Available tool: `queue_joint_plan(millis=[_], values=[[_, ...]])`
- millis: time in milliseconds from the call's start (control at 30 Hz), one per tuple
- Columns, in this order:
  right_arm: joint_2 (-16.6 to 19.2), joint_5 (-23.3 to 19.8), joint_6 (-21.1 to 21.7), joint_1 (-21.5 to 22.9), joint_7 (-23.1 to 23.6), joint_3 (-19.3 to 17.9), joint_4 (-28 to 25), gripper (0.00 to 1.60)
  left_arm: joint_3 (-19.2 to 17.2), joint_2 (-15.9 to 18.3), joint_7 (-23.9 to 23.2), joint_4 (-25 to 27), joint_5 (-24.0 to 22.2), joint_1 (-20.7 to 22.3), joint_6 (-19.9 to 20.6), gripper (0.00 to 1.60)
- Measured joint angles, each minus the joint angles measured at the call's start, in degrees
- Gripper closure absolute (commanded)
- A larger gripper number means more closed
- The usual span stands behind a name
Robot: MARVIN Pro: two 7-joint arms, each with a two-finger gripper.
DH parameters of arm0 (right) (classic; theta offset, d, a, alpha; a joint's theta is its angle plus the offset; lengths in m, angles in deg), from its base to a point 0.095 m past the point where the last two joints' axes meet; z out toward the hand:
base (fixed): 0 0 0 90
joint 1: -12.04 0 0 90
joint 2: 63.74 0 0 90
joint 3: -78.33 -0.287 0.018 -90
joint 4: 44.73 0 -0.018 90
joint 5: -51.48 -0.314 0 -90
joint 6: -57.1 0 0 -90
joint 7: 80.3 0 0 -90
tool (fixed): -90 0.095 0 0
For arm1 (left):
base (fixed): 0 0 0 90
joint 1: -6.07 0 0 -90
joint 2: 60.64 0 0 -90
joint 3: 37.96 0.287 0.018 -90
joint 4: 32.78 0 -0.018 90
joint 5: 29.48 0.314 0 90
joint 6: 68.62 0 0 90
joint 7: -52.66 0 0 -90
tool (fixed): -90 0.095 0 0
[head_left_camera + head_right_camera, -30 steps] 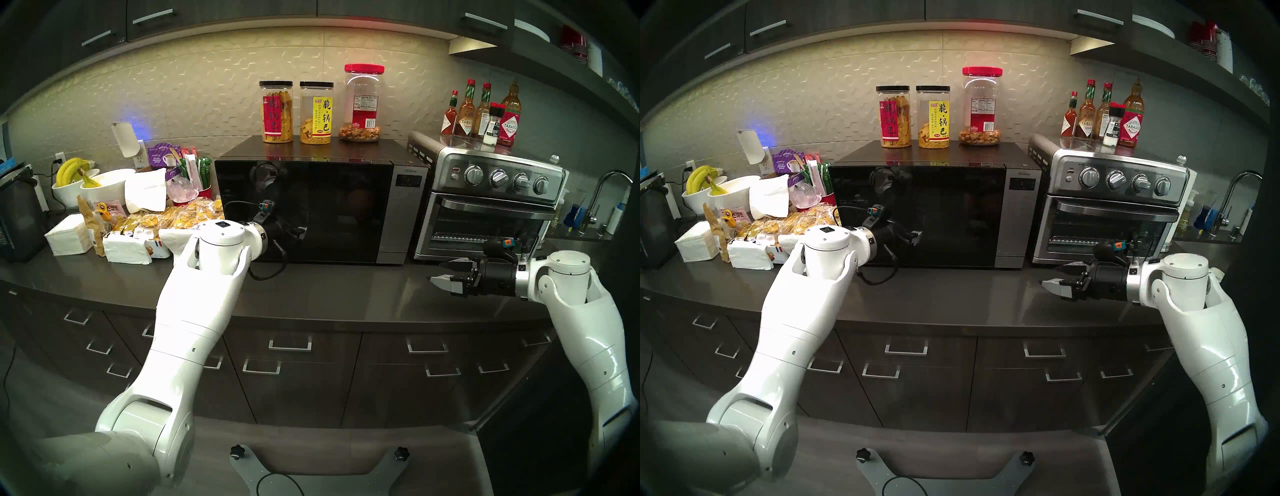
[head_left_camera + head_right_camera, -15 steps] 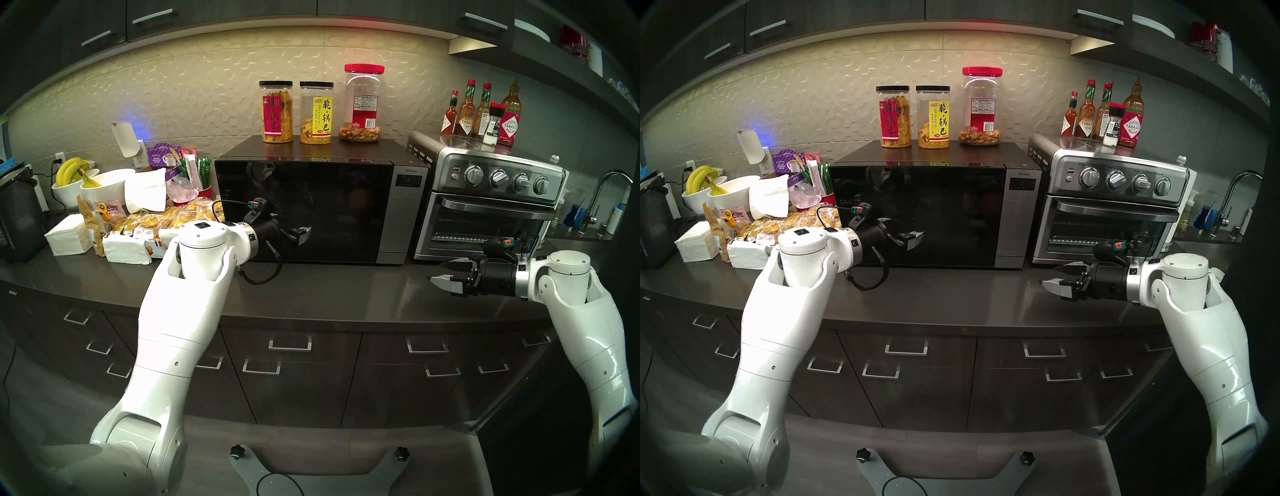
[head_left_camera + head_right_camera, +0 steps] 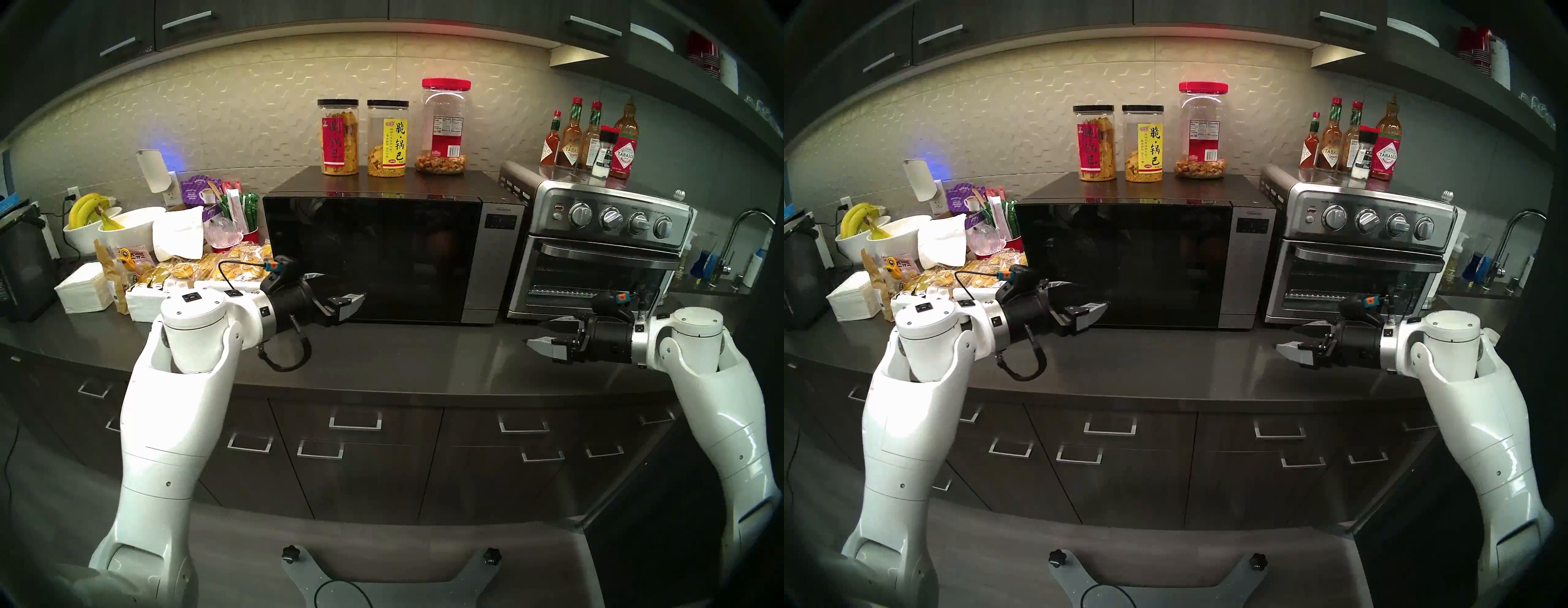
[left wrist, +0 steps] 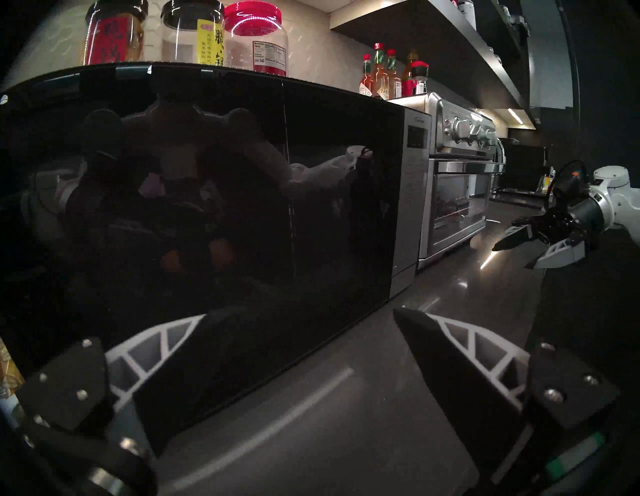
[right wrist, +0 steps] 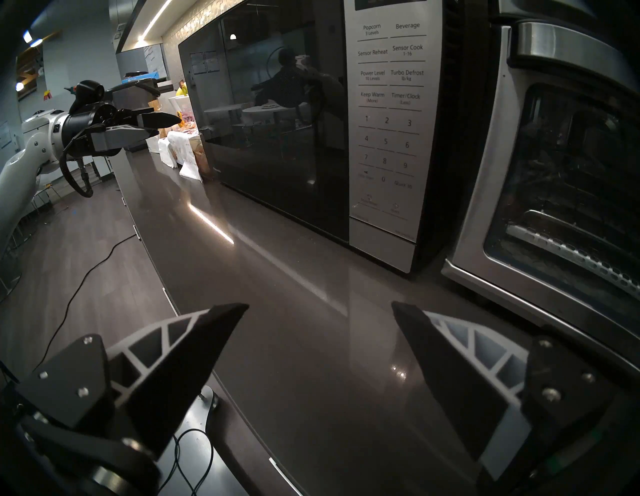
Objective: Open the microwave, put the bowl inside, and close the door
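Note:
The black microwave [image 3: 403,182] stands mid-counter with its glossy door [image 3: 382,259] flush against the silver control strip [image 5: 384,114]. The bowl is out of view. My left gripper [image 3: 343,293] is open and empty. It hovers just in front of the door's lower left corner and points right along the glass; in the left wrist view, the left gripper [image 4: 299,313] frames the door's bottom edge. My right gripper [image 3: 535,333] is open and empty. It hangs above the counter in front of the toaster oven and points left; the right gripper [image 5: 320,304] is apart from the microwave.
A steel toaster oven [image 3: 594,263] stands right of the microwave with sauce bottles [image 3: 589,140] on top. Three jars [image 3: 386,138] sit on the microwave. Snack packets and napkins [image 3: 169,280] and banana bowls [image 3: 106,225] crowd the left. Bare counter [image 3: 424,361] lies between the grippers.
My left arm has drawn back from the door, toward me and to the left, and its gripper now sits lower. The door stays shut. The right arm has not moved.

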Motion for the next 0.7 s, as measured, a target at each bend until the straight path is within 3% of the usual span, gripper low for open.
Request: queue_joint_plan(millis=[367,400,700], values=[[0.01,0.01,0.00,0.00,0.00,0.00,0.00,0.00,-10.10,4.05,-7.28,4.44,-0.96,-8.13,-0.19,0.00],[0.01,0.01,0.00,0.00,0.00,-0.01,0.00,0.00,-12.26,4.23,-8.48,4.88,-0.88,-9.83,-0.36,0.00],[0.01,0.01,-0.01,0.00,0.00,-0.01,-0.01,0.00,-20.60,2.17,-14.78,8.22,0.38,-16.55,-2.98,0.00]])
